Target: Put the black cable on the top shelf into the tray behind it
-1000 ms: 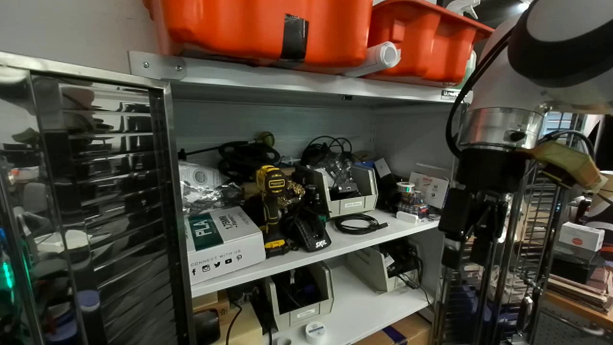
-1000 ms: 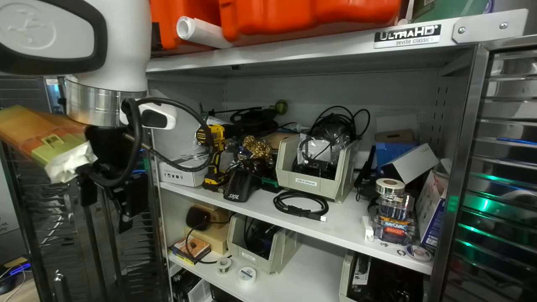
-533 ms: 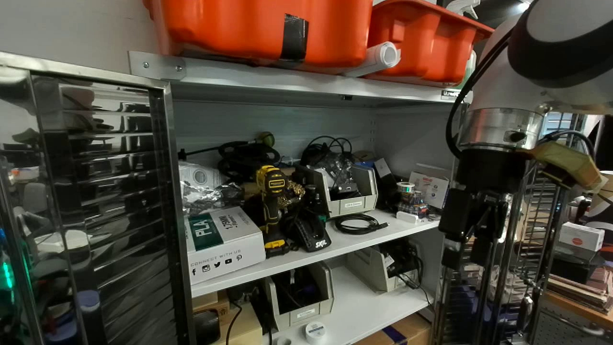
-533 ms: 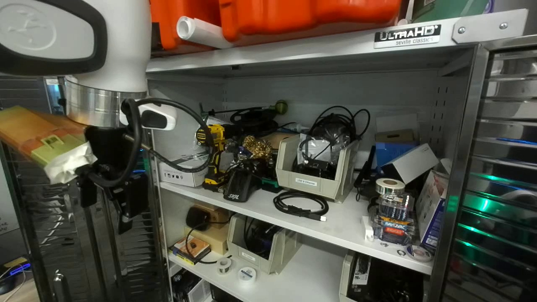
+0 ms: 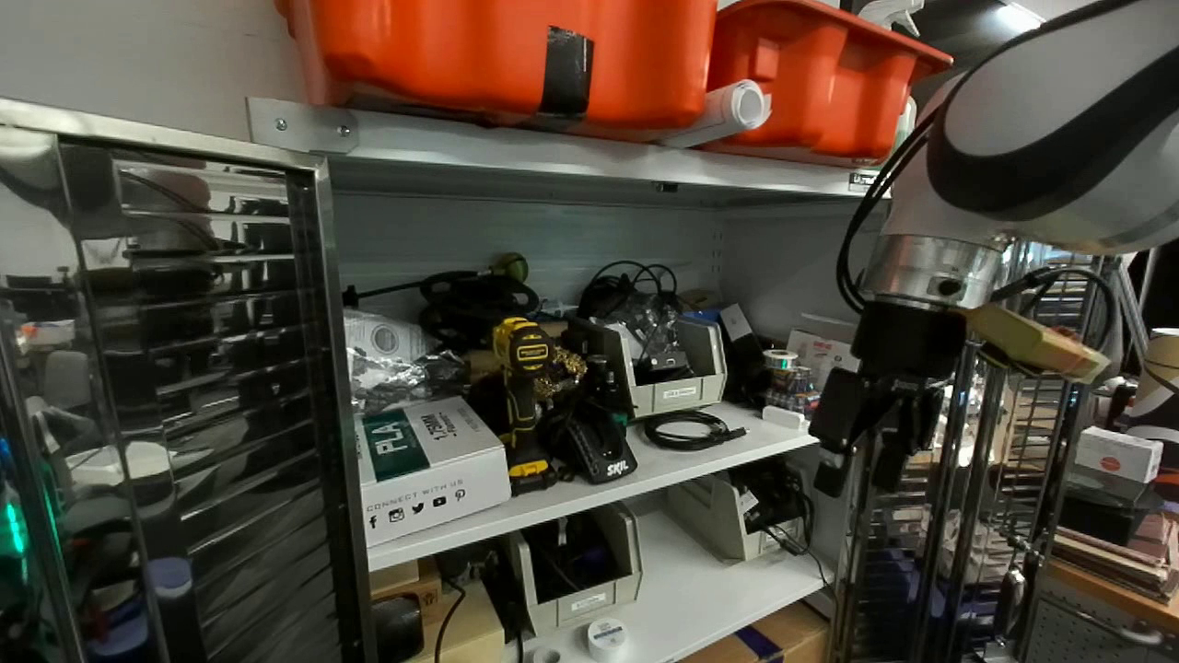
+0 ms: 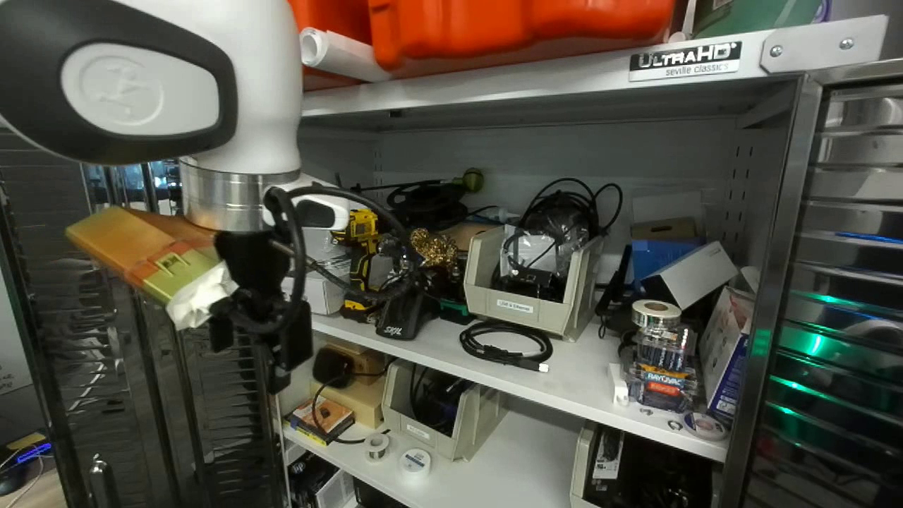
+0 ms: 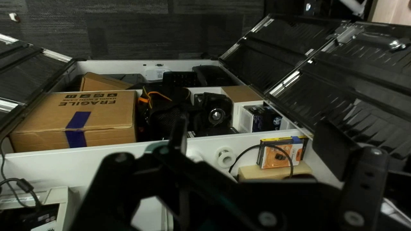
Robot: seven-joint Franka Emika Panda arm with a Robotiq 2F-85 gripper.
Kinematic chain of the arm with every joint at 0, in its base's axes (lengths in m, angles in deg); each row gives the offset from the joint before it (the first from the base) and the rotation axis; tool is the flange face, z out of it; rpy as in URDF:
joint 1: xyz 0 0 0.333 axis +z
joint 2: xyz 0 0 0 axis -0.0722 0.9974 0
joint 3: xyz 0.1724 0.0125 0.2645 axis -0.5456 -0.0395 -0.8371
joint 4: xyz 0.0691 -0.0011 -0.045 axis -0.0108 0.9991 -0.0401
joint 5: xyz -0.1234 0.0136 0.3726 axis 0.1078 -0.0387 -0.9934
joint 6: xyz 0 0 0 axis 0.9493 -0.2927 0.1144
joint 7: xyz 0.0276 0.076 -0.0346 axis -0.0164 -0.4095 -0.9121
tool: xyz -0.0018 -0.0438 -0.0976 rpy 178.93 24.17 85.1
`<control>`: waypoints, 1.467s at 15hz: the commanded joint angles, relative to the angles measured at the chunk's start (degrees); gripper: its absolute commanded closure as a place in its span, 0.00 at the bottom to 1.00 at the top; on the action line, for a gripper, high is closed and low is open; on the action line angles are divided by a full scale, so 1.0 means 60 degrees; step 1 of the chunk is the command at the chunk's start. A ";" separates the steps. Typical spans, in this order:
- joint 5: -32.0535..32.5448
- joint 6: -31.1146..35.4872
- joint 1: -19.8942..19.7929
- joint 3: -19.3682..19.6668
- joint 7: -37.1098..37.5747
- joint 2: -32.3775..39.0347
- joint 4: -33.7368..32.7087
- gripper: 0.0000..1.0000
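The black cable (image 5: 686, 445) lies coiled on the upper inside shelf, near the front edge; it also shows in an exterior view (image 6: 494, 353). Right behind it stands the tray, a light grey bin (image 6: 515, 308) with a label, holding cables and plastic bags; it also shows in an exterior view (image 5: 677, 395). My gripper (image 5: 858, 474) hangs in front of the cabinet's side, apart from cable and tray, fingers down. In the wrist view the gripper (image 7: 257, 144) has its fingers (image 7: 179, 134) wide apart with nothing between them. Cable and tray are out of the wrist view.
A yellow drill (image 5: 522, 354) and a black SKIL charger (image 6: 405, 312) stand beside the cable. Batteries (image 6: 663, 377) and a tape roll (image 6: 656, 312) sit at the shelf's other end. The cabinet roof (image 6: 536, 88) overhangs the shelf. An open door (image 5: 967, 552) stands beside my gripper.
The arm has moved in toward the cabinet, and the gripper has tilted a little. The cable and the tray have not moved.
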 commanded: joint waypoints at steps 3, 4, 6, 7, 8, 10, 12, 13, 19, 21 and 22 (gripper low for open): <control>0.0128 0.2105 -0.0380 0.0303 -0.0547 0.2093 -0.0573 0.00; 0.0089 0.2467 -0.0406 0.0354 -0.0612 0.2404 -0.0631 0.00; 0.0150 0.3361 -0.0540 0.0362 -0.0436 0.3147 -0.0868 0.00; 0.0156 0.3696 -0.0602 0.0367 -0.0349 0.3486 -0.1061 0.00; 0.0142 0.4146 -0.0672 0.0364 -0.0245 0.3809 -0.1263 0.00; 0.0067 0.4763 -0.0805 0.0355 -0.0024 0.4419 -0.1798 0.00; 0.0118 0.5033 -0.0947 0.0329 0.0357 0.4967 -0.2424 0.00; 0.0187 0.5172 -0.1009 0.0318 0.0553 0.5218 -0.2700 0.00; 0.0702 0.5602 -0.1233 0.0433 0.2212 0.6647 -0.4363 0.00; 0.0809 0.5955 -0.1237 0.0482 0.2703 0.7033 -0.4725 0.00; 0.0818 0.6272 -0.1230 0.0515 0.2922 0.7213 -0.4846 0.00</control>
